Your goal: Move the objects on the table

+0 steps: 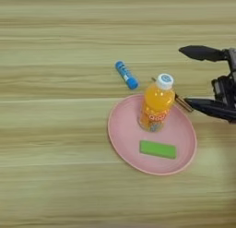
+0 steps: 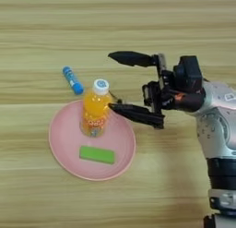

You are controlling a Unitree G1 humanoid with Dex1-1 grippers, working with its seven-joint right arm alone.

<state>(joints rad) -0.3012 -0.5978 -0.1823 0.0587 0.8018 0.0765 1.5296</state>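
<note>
Right eye view: black two-fingered tool (image 2: 111, 83) spread wide, released, beside the upright orange-drink bottle (image 2: 95, 109) and flat green block (image 2: 97, 154) on a round pink plate (image 2: 62, 139); blue stick (image 2: 73, 80) lies on the wooden table (image 2: 37, 33).

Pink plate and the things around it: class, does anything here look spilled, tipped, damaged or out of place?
Nothing stands out. The orange-drink bottle stands upright and capped on the pink plate, the green block lies flat beside it, and the blue stick rests on the table.

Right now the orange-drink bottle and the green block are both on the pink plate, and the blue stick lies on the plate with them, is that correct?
Not quite: the blue stick lies on the table, apart from the pink plate, as the left eye view shows. The orange-drink bottle and the green block are indeed on the plate.
</note>
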